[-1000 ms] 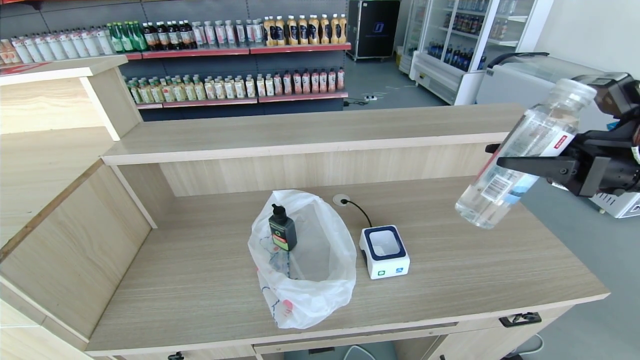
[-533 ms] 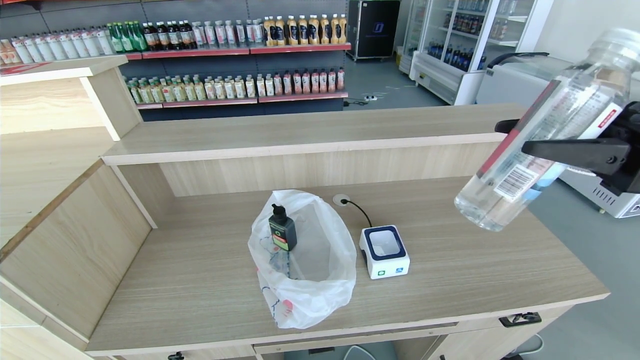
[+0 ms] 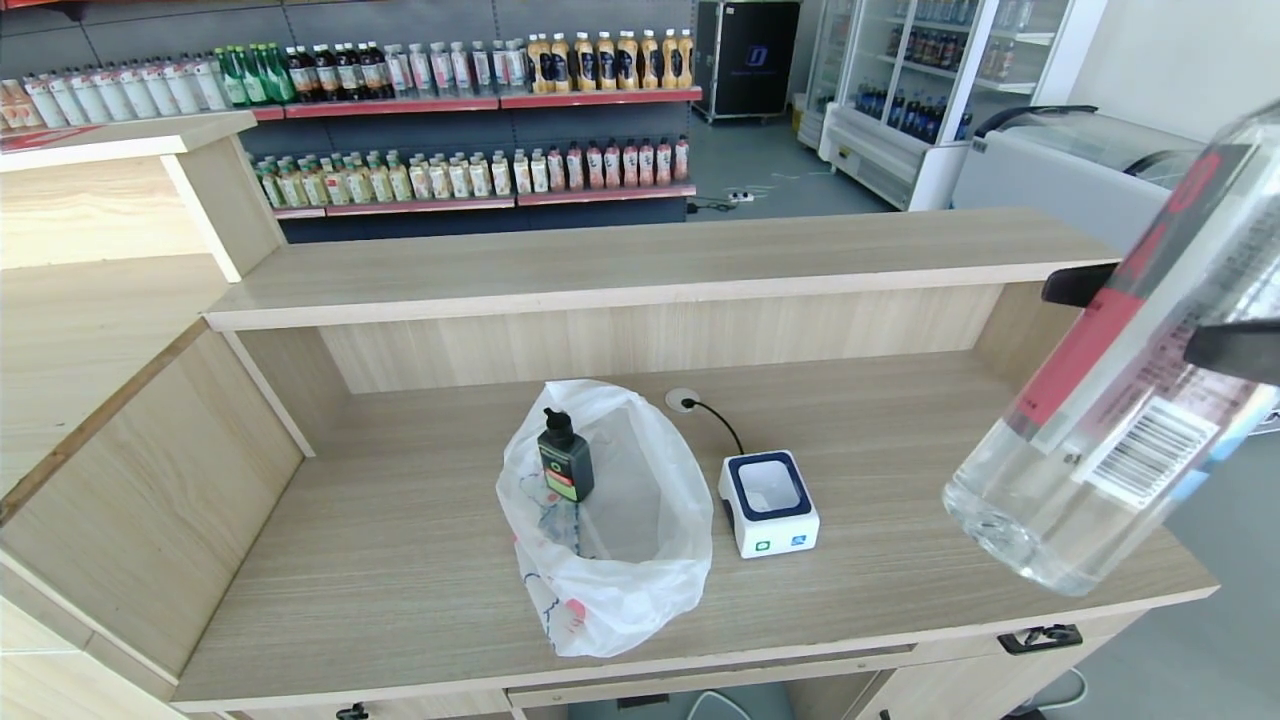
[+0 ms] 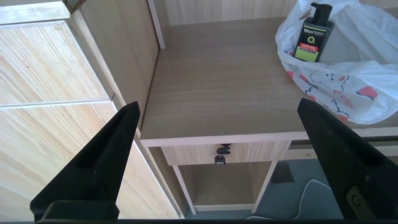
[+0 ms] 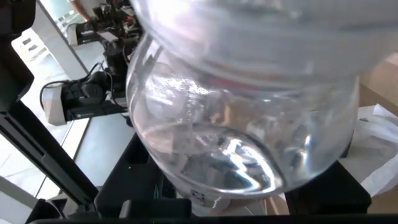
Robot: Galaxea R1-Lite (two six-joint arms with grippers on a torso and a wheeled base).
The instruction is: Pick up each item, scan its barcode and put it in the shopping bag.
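Right tool (image 3: 1115, 318) clamped across the middle of a clear water bottle (image 3: 1090, 470), one black finger behind the bottle, the other in front, label between them. Bottle held in the air, tilted, base down and toward the robot's left, top end running off the upper right edge of the head view. Barcode (image 3: 1145, 450) on the white part of the label faces the head camera, red stripe along the label's upper side. Bottle hangs over the right end of the tabletop (image 3: 400, 560), well apart from everything lying on it. In the right wrist view the bottle's rounded clear body (image 5: 249, 124) sits right up against the lens. Left tool (image 4: 217, 109) spread wide, nothing between its two dark fingers, hovering off the near left corner of the tabletop, above the front edge. Scanner (image 3: 768, 503), a white box with a dark blue frame on top, sits mid-tabletop, its black cable (image 3: 722, 420) running back to a round hole in the surface. Shopping bag (image 3: 610, 560), thin white plastic, mouth open upward, just beside the scanner on its left. Dark pump bottle (image 3: 565, 465) with green and red label stands upright inside the bag, at its left side. Behind the counter, store shelves (image 3: 480, 100) lined with drink bottles.
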